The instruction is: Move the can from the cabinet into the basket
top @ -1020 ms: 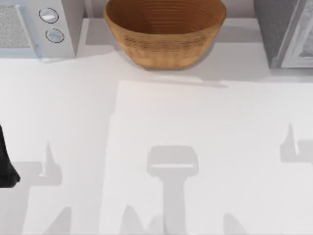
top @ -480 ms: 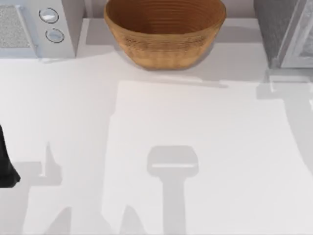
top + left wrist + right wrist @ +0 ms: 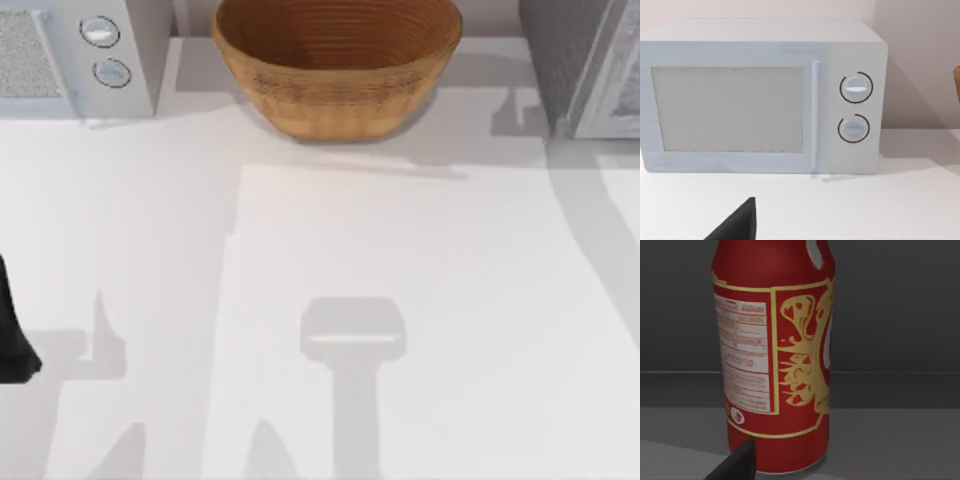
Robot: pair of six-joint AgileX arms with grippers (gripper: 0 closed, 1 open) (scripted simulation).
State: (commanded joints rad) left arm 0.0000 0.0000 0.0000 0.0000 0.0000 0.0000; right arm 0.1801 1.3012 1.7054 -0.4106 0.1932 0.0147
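Observation:
The can (image 3: 772, 355) is red with a yellow-and-white label. It stands upright on the grey floor of the dark cabinet interior (image 3: 900, 310), very close in front of my right wrist camera. A dark tip of my right gripper (image 3: 735, 464) lies just before the can's base. In the top view the grey speckled cabinet (image 3: 558, 60) sits at the back right with its white-framed door (image 3: 612, 85) swung out. The tan wicker basket (image 3: 335, 95) stands at the back centre, and nothing shows inside it. My left arm (image 3: 10, 335) is parked at the left edge.
A white microwave (image 3: 75, 55) with two round knobs stands at the back left, and it also faces the left wrist camera as the microwave (image 3: 760, 97). An edge of the basket (image 3: 957, 82) shows beside it. Arm shadows fall across the white table (image 3: 330, 250).
The right arm's shadow has swept from the front right of the table up toward the cabinet. The left arm, the basket and the microwave have not moved.

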